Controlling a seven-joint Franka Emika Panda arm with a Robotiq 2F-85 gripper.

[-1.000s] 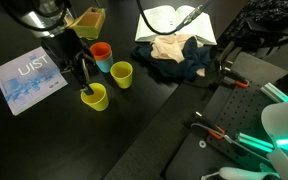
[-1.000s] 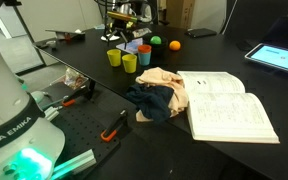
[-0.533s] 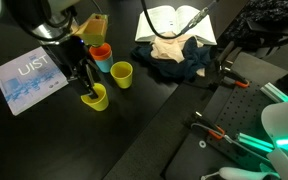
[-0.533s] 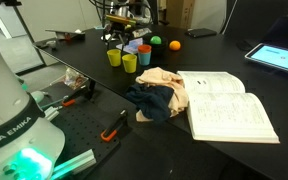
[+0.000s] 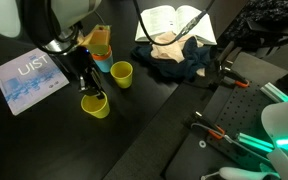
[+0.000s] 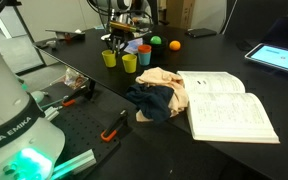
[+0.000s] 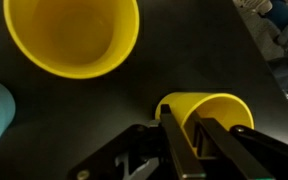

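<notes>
My gripper [image 5: 91, 92] reaches down onto a yellow cup [image 5: 96, 106] on the black table. In the wrist view one finger is inside the cup [image 7: 212, 112] and one outside, pinching its wall at my gripper [image 7: 189, 135]. A second yellow cup [image 5: 121, 74] [image 7: 72, 35] stands just beyond it. An orange cup [image 5: 101, 50] and a blue cup [image 5: 105, 64] sit behind. In an exterior view my gripper [image 6: 110, 46] is above the held cup [image 6: 108, 58], next to the second yellow cup [image 6: 130, 63].
A pile of cloth [image 5: 174, 55] and an open book [image 6: 224, 105] lie to one side. A blue card [image 5: 29, 78] lies beside the cups. An orange ball [image 6: 175, 45] and a green ball [image 6: 155, 42] sit behind; a tablet [image 6: 279, 57] lies farther off.
The fingers have closed from wide open onto the wall of the yellow cup. The cup has shifted slightly toward the table's front edge.
</notes>
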